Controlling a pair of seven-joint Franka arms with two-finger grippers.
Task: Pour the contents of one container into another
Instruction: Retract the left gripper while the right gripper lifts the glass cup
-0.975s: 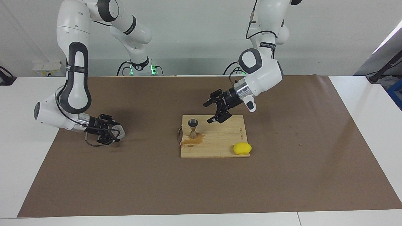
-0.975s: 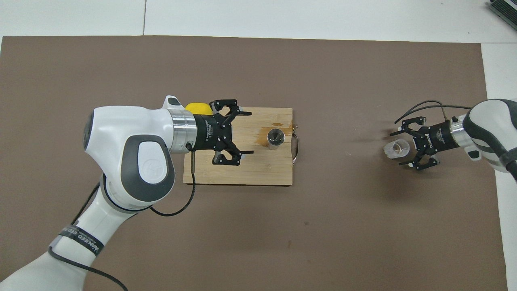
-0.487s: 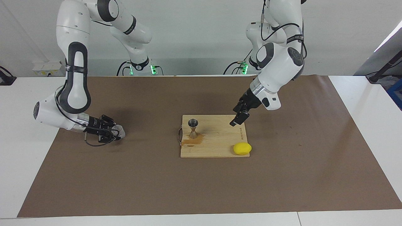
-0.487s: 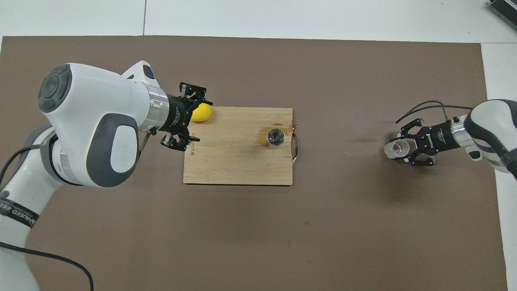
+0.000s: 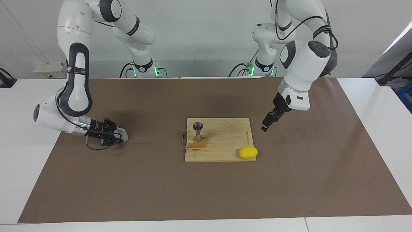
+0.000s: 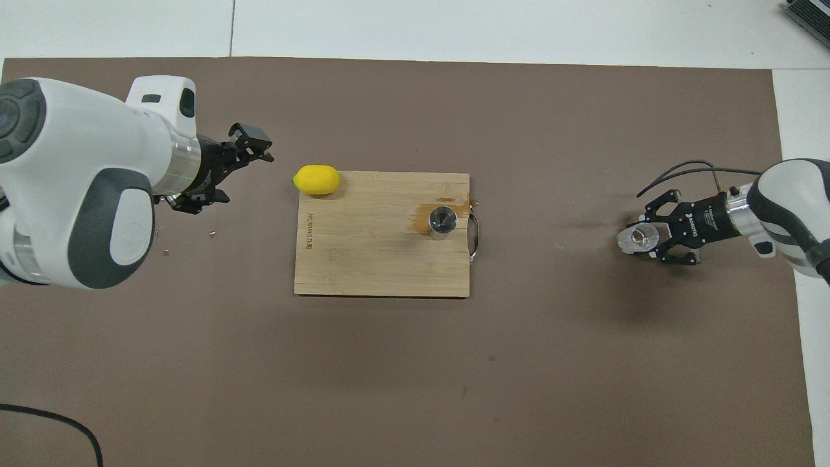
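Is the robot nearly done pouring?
Not yet. The right gripper has just shut on the glass, low on the mat. The jigger stands on the board beside a brown stain. The left gripper waits. Lifting, carrying and pouring remain.

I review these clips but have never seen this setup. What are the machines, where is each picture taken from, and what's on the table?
Two robot arms work at a table. One picture faces them; the other looks down from above their end. A cutting board carries a metal jigger and a lemon. The right end effector is shut on a glass on the brown mat, toward that arm's end. The left end effector hangs open and empty over the mat beside the board.
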